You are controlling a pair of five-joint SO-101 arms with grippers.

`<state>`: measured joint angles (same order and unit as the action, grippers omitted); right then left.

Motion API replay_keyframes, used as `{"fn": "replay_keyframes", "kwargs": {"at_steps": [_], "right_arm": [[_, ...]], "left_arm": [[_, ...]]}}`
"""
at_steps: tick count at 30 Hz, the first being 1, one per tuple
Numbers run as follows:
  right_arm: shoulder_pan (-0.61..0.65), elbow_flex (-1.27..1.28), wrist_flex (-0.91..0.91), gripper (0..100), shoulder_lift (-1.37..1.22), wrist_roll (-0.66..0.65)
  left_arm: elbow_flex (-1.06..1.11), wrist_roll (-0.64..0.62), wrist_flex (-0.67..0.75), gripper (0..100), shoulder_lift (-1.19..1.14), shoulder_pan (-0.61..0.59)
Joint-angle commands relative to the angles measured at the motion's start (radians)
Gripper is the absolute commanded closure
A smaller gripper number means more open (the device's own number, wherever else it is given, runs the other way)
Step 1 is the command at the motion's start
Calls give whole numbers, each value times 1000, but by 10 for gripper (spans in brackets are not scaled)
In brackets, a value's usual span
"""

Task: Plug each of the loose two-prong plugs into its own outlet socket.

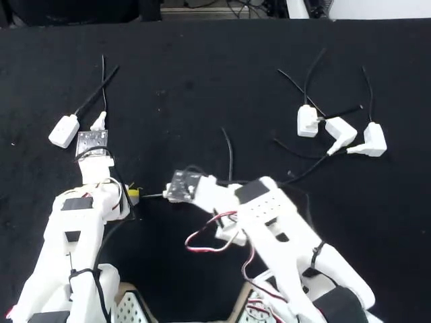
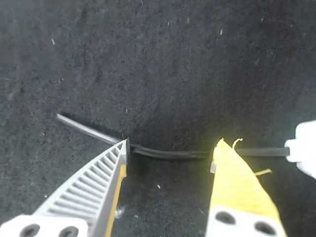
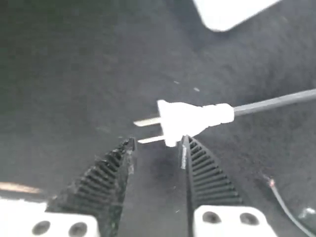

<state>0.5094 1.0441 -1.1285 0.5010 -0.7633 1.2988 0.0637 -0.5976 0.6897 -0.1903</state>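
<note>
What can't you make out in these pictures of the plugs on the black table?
Right wrist view: white block cut off by the frame edge; plug or socket, unclear.
Left wrist view: white end of the cable cut off by the frame edge; its type is unclear.
High view: three white pieces grouped together, too small to tell plugs from sockets.

At least seven white plastic connector pieces on thin black cords [image 1: 308, 121] can be counted on one black worktop [image 1: 202, 81], plus two white robot arms [image 1: 283, 229].
</note>
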Motion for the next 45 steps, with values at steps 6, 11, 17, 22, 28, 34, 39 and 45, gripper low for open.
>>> {"fn": "replay_keyframes", "kwargs": {"at_steps": [6,11,17,22,28,34,39,45], "right_arm": [[-8,-124,-115,855,108,-187],[-157,-122,25,853,124,-373],[-180,-59,20,812,58,-647],[-180,-24,158,809,19,-698],[-157,-22,132,807,-31,-870],[-160,-33,130,809,-90,-1017],[-160,-99,138,809,-128,-1039],[-124,-114,137,809,-174,-1040]], "left_arm": [[-4,0,20,729,3,-7],[-4,0,21,729,3,-7],[-4,0,23,729,3,-7],[-4,0,25,729,3,-10],[-13,-5,26,729,3,-61],[-15,-6,26,729,3,-73],[-15,-6,26,729,3,-73],[-15,-6,28,729,3,-73]]}}
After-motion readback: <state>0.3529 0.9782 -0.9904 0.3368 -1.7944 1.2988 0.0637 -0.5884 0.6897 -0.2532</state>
